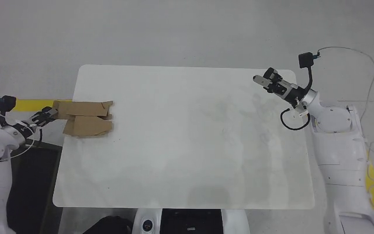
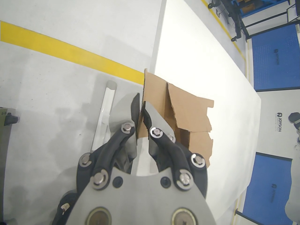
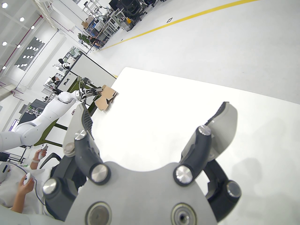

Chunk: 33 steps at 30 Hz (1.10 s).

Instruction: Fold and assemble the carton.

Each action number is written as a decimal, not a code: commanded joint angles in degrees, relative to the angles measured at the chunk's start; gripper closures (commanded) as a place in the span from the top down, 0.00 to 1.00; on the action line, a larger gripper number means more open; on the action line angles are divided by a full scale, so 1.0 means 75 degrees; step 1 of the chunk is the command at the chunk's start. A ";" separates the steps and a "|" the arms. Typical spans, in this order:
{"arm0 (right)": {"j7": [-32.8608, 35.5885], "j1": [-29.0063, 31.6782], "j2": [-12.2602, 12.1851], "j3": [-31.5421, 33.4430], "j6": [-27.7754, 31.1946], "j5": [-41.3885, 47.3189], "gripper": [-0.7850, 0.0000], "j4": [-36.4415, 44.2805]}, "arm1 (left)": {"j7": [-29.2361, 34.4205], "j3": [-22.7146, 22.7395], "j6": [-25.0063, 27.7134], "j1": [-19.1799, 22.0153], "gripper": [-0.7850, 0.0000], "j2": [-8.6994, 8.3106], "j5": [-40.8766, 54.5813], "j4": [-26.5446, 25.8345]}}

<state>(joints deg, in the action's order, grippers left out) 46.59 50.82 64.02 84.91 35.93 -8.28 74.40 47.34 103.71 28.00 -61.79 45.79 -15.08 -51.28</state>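
Pinching one flap of the flattened brown cardboard carton (image 1: 87,118) in the clenched left jaws, at the left edge of the white rounded worktop (image 1: 193,146), partly overhanging. Holding nothing in the right jaws, spread wide, well apart near the far right corner. Risks tearing the thin flap, or dragging the carton off, if pulled single-handed. Smooth, glossy surface, likely slippery; beyond, pale grey floor (image 2: 58,5), yellow line (image 2: 70,50), blue panels (image 2: 271,64).
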 commanded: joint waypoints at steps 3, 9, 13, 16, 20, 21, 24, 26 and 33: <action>0.0000 0.0000 0.0000 0.0000 0.0000 0.0000 1.00 0.0000 | -0.0006 0.0010 0.0099 0.0067 0.00 -0.0004 0.0351 -0.0075; 0.0000 0.0000 0.0000 0.0000 0.0000 0.0000 1.00 0.0000 | -0.0276 -0.0023 0.0280 0.0316 0.00 -0.0014 0.0617 -0.0312; 0.0000 0.0000 0.0000 0.0000 0.0000 0.0000 1.00 0.0000 | -0.0692 -0.0247 0.0257 0.0478 0.00 0.0004 0.0336 -0.0510; 0.0000 0.0000 0.0000 0.0000 0.0000 0.0000 1.00 0.0000 | -0.1081 -0.0416 0.0350 0.0627 0.00 0.0047 0.0392 -0.0626; 0.0000 0.0000 0.0000 0.0000 0.0000 0.0000 1.00 0.0000 | -0.1446 -0.0703 0.0499 0.0850 0.00 0.0126 0.0629 -0.0786; 0.0000 0.0000 0.0000 0.0000 0.0000 0.0000 1.00 0.0000 | -0.1490 -0.0794 0.0526 0.0916 0.00 0.0143 0.0631 -0.0819; 0.0000 0.0000 0.0000 0.0000 0.0000 0.0000 1.00 0.0000 | -0.1549 -0.1065 0.0575 0.1154 0.00 0.0201 0.0781 -0.0847; 0.0000 0.0000 0.0000 0.0000 0.0000 0.0000 1.00 0.0000 | -0.1566 -0.1250 0.0613 0.1353 0.00 0.0240 0.0860 -0.0836; 0.0000 0.0000 0.0000 0.0000 0.0000 0.0000 1.00 0.0000 | -0.1490 -0.2065 0.0715 0.2232 0.00 0.0427 0.1175 -0.0586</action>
<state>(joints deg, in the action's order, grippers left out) 46.59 50.82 64.02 84.91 35.93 -8.28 74.40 36.11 89.05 33.29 -45.92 48.82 -6.42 -56.00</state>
